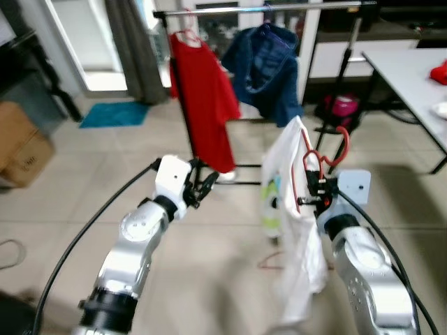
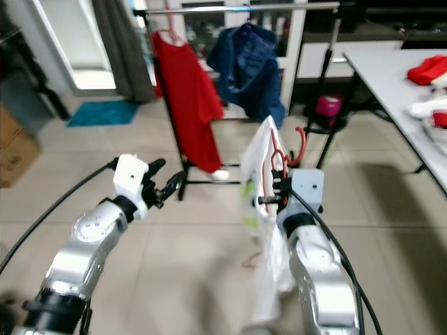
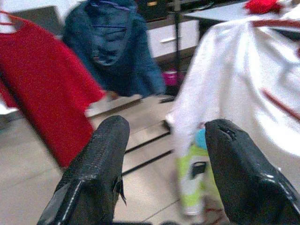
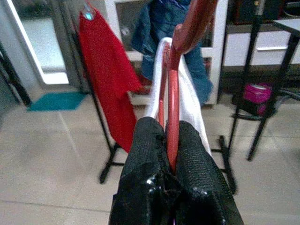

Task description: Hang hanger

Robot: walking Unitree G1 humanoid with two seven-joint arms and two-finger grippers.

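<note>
The carrying step is in hand: the right gripper (image 4: 171, 154) pinches the red hanger (image 1: 312, 167) with its white shirt (image 1: 290, 209), well short of the rail (image 1: 265, 8); next it must lift the hook over that rail, the left gripper (image 3: 164, 154) spread and empty.

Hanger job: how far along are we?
Done: the right gripper is shut on the red hanger, with the white shirt on it. In hand: it is held up short of the clothes rail. Left: hook it on the rail beside the red shirt and blue jacket. Left gripper is open, empty.
</note>
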